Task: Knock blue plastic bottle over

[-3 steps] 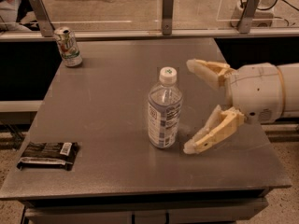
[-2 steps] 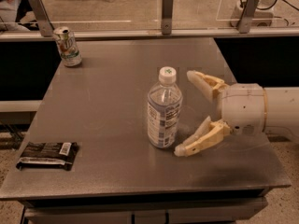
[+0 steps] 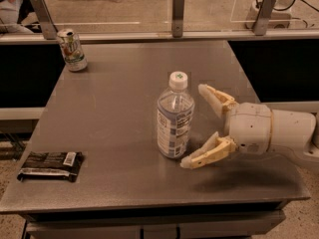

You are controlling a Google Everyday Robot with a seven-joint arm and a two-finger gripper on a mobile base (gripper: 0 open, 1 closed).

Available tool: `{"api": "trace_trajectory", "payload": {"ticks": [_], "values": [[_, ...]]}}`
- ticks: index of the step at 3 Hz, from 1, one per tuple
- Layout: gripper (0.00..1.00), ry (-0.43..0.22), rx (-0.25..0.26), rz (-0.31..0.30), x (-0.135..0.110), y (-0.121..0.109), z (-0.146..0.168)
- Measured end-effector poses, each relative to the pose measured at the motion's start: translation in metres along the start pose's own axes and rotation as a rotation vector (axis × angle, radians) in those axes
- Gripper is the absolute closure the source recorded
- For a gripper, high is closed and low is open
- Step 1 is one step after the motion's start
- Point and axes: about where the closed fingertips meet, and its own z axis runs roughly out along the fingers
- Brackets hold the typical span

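The blue plastic bottle (image 3: 174, 117) stands upright near the middle of the grey table (image 3: 119, 103), with a white cap and a blue-white label. My gripper (image 3: 194, 126) comes in from the right, low over the table, just right of the bottle. Its fingers (image 3: 215, 99) are spread wide open, one behind and one in front of the bottle's right side. The near fingertip is close to the bottle's base; I cannot tell if it touches. The gripper holds nothing.
A green-and-white drink can (image 3: 72, 50) stands at the table's far left corner. A dark snack packet (image 3: 51, 165) lies at the front left edge. A glass barrier with metal posts (image 3: 178, 11) runs along the back.
My gripper has moved left and lower toward the bottle, its open fingers now flanking the bottle's right side. The bottle still stands upright in the same place.
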Motion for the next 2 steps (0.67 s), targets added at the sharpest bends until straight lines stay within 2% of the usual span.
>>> {"api": "trace_trajectory", "payload": {"ticks": [1,2], "values": [[0.0,-0.009,-0.055,0.004,-0.003,0.004,0.017],[0.0,-0.012,-0.134,0.016,-0.006,0.012,0.046]]}}
